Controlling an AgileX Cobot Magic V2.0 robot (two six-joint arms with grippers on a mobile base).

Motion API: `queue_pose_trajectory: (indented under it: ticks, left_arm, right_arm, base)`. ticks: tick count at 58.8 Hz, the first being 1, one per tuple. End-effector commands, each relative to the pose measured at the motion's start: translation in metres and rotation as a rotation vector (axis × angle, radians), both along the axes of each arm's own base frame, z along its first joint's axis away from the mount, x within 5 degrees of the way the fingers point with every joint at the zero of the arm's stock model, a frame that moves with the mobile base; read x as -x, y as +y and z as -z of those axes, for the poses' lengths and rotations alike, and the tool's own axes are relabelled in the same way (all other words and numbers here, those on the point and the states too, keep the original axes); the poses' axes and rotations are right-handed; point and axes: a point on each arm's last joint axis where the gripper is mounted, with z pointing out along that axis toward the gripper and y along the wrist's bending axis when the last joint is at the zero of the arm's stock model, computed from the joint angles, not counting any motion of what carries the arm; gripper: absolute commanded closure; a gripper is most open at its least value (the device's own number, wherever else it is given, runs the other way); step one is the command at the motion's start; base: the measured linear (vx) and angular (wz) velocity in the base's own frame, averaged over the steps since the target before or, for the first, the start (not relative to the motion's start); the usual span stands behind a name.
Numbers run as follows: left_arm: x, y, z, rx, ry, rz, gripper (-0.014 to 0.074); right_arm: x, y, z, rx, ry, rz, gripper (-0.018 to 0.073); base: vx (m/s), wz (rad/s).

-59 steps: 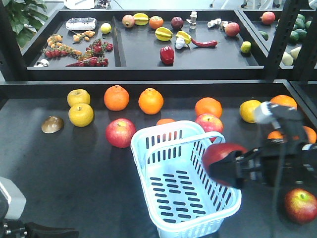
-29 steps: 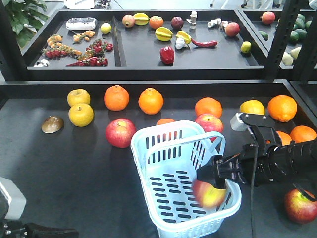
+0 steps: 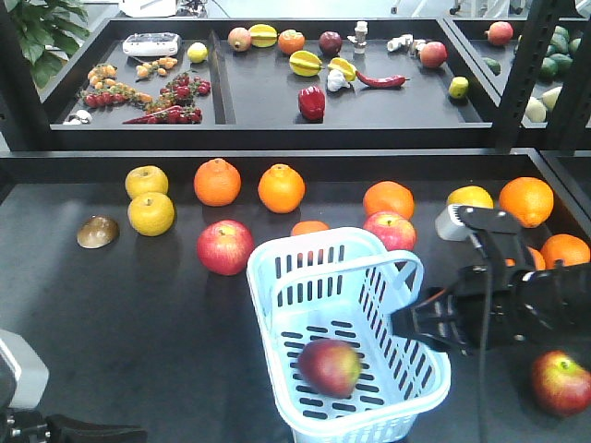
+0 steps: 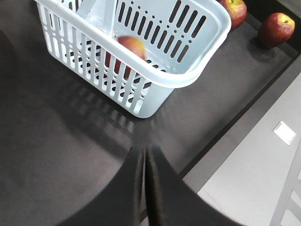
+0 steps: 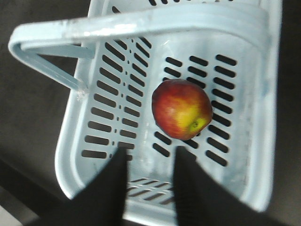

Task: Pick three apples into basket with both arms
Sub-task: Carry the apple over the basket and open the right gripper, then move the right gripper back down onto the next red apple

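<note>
The pale blue basket [image 3: 277, 305] stands in the front middle of the dark table. One red apple [image 3: 330, 366] lies loose on its floor; it also shows in the right wrist view [image 5: 181, 109] and through the slots in the left wrist view [image 4: 131, 47]. My right gripper [image 3: 406, 325] hangs open and empty over the basket's right rim [image 5: 150, 153]. More red apples lie left of the basket [image 3: 224, 246], behind it [image 3: 390, 229] and at the front right [image 3: 560, 382]. My left gripper [image 4: 145, 149] is shut and empty, low at the front left, apart from the basket [image 4: 155, 80].
Oranges [image 3: 217, 182] and yellow-green apples [image 3: 150, 213] line the back of the table. A brown shell-like object [image 3: 98, 232] lies at the left. Black shelf posts [image 3: 526, 74] and an upper tray of produce [image 3: 311, 102] stand behind. The table's front edge [image 4: 225, 136] is near my left gripper.
My right gripper carried a red apple over the basket, opened and let it go. The apple dropped and now rests on the basket floor. The left arm has not moved.
</note>
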Motion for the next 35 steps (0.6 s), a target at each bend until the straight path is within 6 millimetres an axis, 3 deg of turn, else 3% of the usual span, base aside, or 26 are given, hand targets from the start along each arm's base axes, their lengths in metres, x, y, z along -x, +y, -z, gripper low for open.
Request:
queue_pose_trajectory:
  ticks: [1, 21, 30, 35]
  left_arm:
    - [-0.004, -0.002, -0.01, 0.045, -0.023, -0.03, 0.0602]
    - [-0.004, -0.001, -0.01, 0.045, -0.026, -0.033, 0.0602]
    - [-0.004, -0.001, -0.01, 0.046, -0.028, -0.035, 0.0602]
    - [-0.004, -0.001, -0.01, 0.046, -0.028, -0.035, 0.0602]
  right_arm:
    - [0.005, -0.009, -0.023, 0.059, -0.092, 0.036, 0.0575]
    - [0.009, -0.058, -0.021, 0.509, -0.071, 0.327, 0.0527]
    - [0.004, -0.066, -0.024, 0.563, -0.101, 0.388, 0.0392]
    - [-0.003, -0.076, -0.026, 0.552, -0.061, 0.449, 0.0259]
  base:
    - [0.0, 0.0]
    - [0.0, 0.0]
    - [0.0, 0.0]
    - [0.0, 0.0]
